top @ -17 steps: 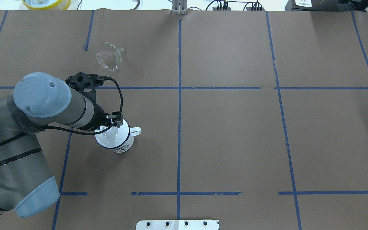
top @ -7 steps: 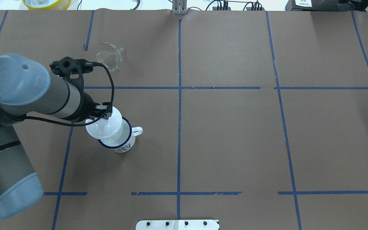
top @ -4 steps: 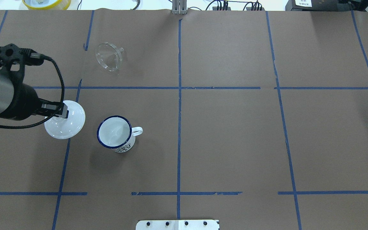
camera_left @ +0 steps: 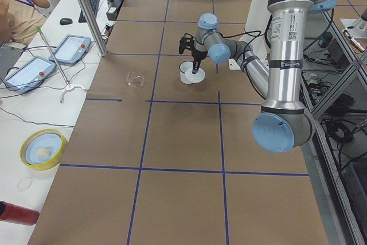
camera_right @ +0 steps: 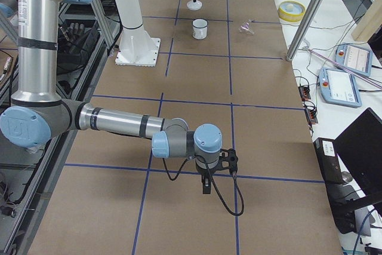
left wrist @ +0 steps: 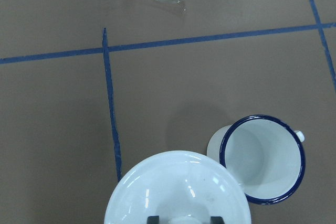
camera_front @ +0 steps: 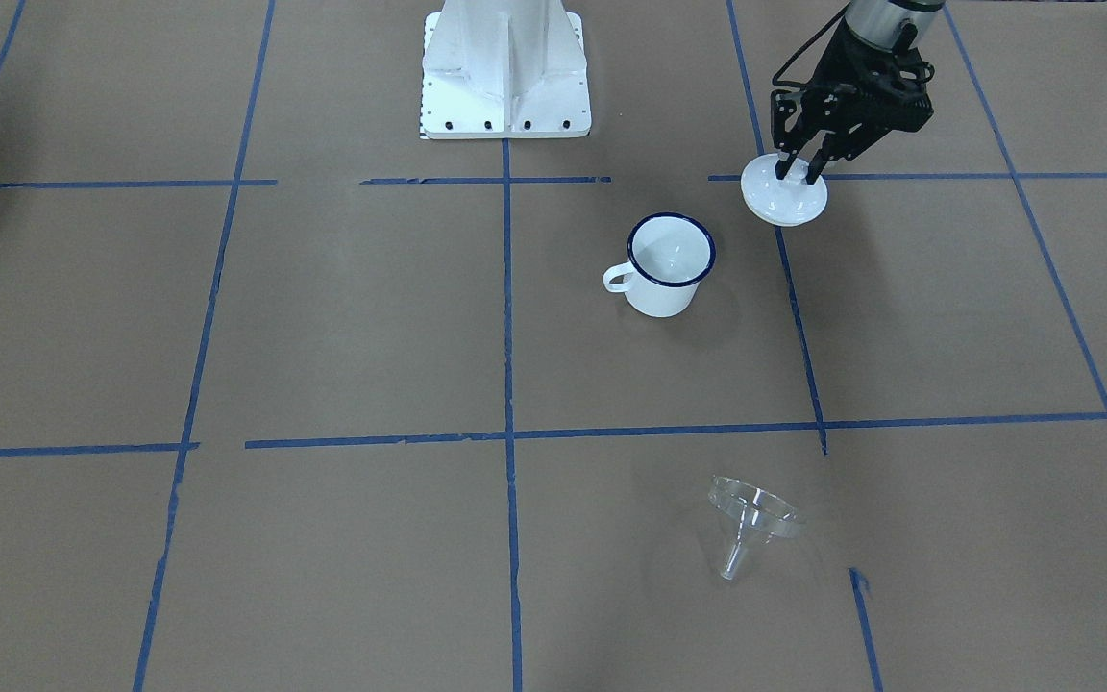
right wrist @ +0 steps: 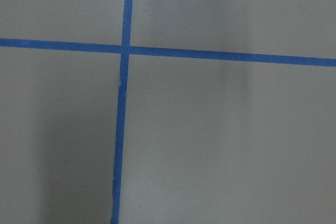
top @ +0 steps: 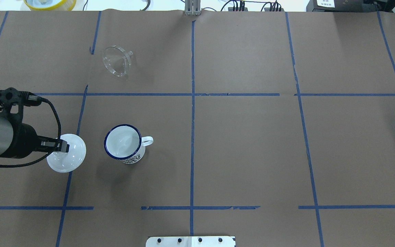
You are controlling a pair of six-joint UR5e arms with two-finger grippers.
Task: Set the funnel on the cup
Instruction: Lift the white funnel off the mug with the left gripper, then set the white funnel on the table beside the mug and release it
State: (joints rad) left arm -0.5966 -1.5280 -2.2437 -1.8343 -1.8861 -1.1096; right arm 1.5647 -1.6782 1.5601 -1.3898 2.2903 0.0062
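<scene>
One lid (top: 70, 156) is pinched by left pincer (camera_front: 800, 175); one cup (top: 123, 142), one funnel (top: 116, 61) are seen apart; right pincer (camera_right: 206, 186) state cannot be told.

I'm carrying the lid (top: 70, 157) off the cup (top: 123, 142) in my left gripper (top: 63, 146), shifting it leftward and back toward my base.

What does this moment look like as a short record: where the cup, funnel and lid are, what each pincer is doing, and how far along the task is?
cup: upright, uncovered, empty
funnel: on its side on the table, untouched, well apart from the cup
lid: beside the cup, held by its knob
left pincer: shut on the lid
right pincer: far from all three; open or shut cannot be told
task status: funnel not yet on cup
</scene>
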